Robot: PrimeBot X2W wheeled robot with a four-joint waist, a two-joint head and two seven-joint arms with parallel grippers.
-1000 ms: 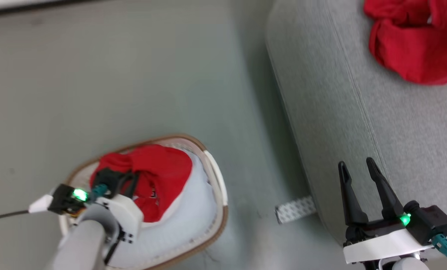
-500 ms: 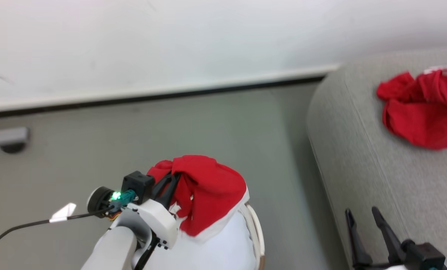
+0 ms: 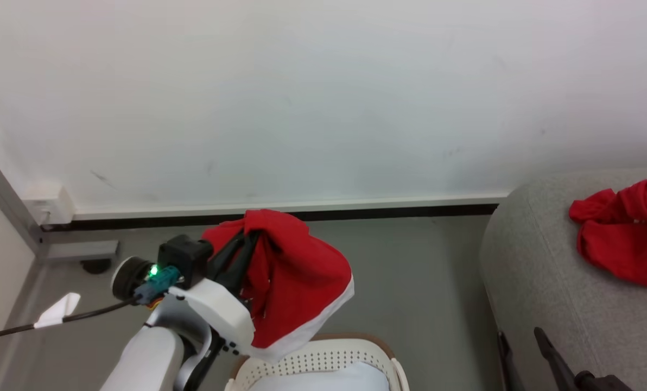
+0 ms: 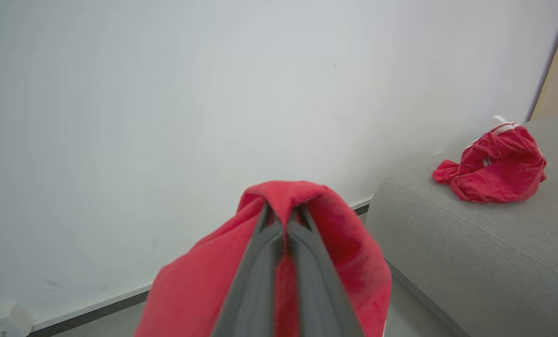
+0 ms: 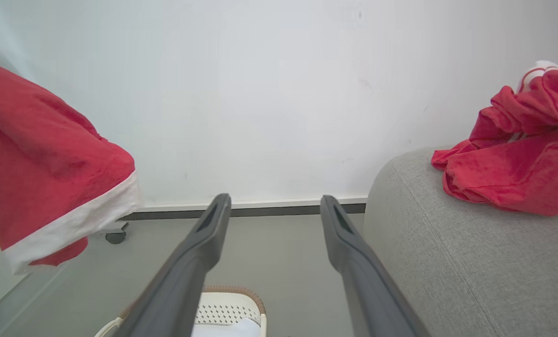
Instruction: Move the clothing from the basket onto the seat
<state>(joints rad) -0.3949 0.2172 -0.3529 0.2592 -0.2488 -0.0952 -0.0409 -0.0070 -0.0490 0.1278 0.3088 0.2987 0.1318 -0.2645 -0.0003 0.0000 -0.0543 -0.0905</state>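
Observation:
My left gripper is shut on a piece of red clothing with a white band, which hangs in the air above the basket. In the left wrist view the closed fingers pinch a fold of that clothing. The cream basket with its brown rim sits at the bottom edge, left of the grey seat. Another red piece of clothing lies crumpled on the seat. My right gripper is open and empty, low beside the seat's front, with the basket to its left.
A pale pad lies inside the basket. A white wall with a dark baseboard runs behind. A grey metal frame with a caster stands at the left. Grey floor separates basket and seat.
My left gripper has lifted the red clothing up out of the basket. The head view has tilted up, so the wall now shows. The right gripper stays open.

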